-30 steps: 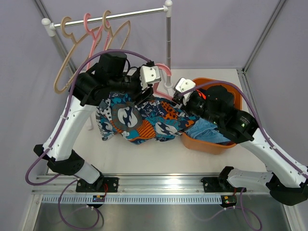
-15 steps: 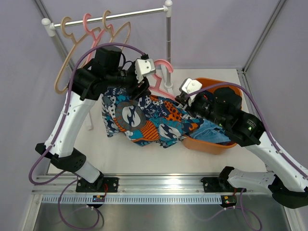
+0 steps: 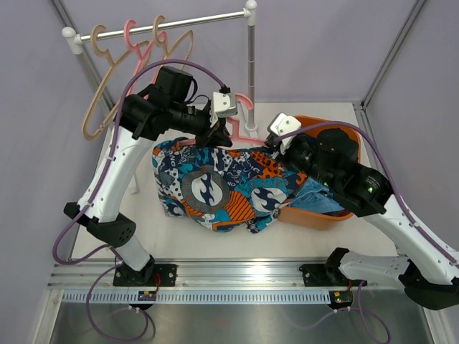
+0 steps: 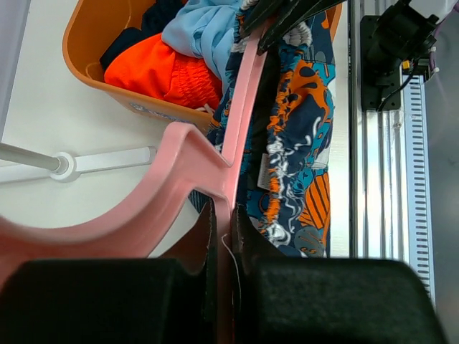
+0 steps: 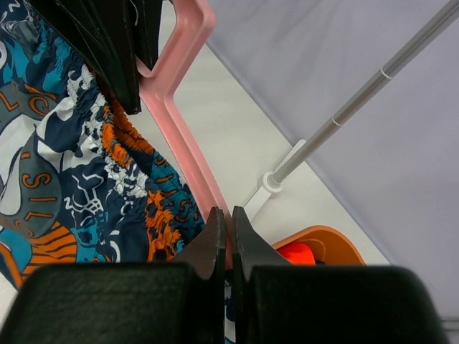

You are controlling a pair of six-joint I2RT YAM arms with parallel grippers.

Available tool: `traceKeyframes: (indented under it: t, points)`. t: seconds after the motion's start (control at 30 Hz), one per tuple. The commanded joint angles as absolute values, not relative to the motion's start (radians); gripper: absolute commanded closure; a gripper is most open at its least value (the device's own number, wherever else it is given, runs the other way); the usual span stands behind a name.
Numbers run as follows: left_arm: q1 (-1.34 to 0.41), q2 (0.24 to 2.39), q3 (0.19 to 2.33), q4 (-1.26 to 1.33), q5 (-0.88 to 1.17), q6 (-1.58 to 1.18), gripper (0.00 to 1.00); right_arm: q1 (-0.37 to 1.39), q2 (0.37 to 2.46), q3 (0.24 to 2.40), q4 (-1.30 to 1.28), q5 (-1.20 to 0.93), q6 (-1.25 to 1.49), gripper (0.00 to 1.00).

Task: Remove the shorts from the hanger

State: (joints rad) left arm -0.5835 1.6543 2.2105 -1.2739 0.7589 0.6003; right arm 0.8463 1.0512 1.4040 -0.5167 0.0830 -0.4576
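Note:
The multicolour shorts (image 3: 215,190) hang spread from a pink hanger (image 3: 246,100) held level above the table. My left gripper (image 3: 214,135) is shut on the hanger (image 4: 183,168) near its hook. My right gripper (image 3: 272,147) is shut on the hanger's bar (image 5: 179,107) at the shorts' other end, next to the gathered waistband (image 5: 115,143). The same waistband (image 4: 283,136) runs along the bar in the left wrist view. Light blue shorts (image 4: 204,29), orange-red shorts (image 4: 158,72) and navy shorts (image 4: 154,13) lie in the orange basket (image 4: 86,50).
The orange basket (image 3: 310,215) stands on the table under my right arm. A clothes rack pole (image 3: 250,64) rises just behind both grippers, its foot (image 5: 272,180) near the hanger. Three bare hangers (image 3: 133,57) hang on the rail at the back left.
My left gripper has stayed in place and its jaws have shut on the hanger. The shorts hang a little lower. The right gripper has stayed shut.

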Motion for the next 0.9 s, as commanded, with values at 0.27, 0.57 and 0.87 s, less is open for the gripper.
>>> traceKeyframes:
  t: [0.27,0.57,0.87]
  points:
    - [-0.584,1.514,2.135,-1.075,0.741,0.467,1.0,0.853,1.123,1.454,-0.301,0.244,-0.388,0.8]
    - [-0.584,1.419,2.091,-0.98,0.583,0.373,1.0,0.853,1.264,1.712,-0.495,0.46,-0.23,0.3]
    - [-0.584,1.373,1.994,-0.841,0.443,0.236,1.0,0.853,1.41,1.973,-0.684,0.597,-0.049,0.21]
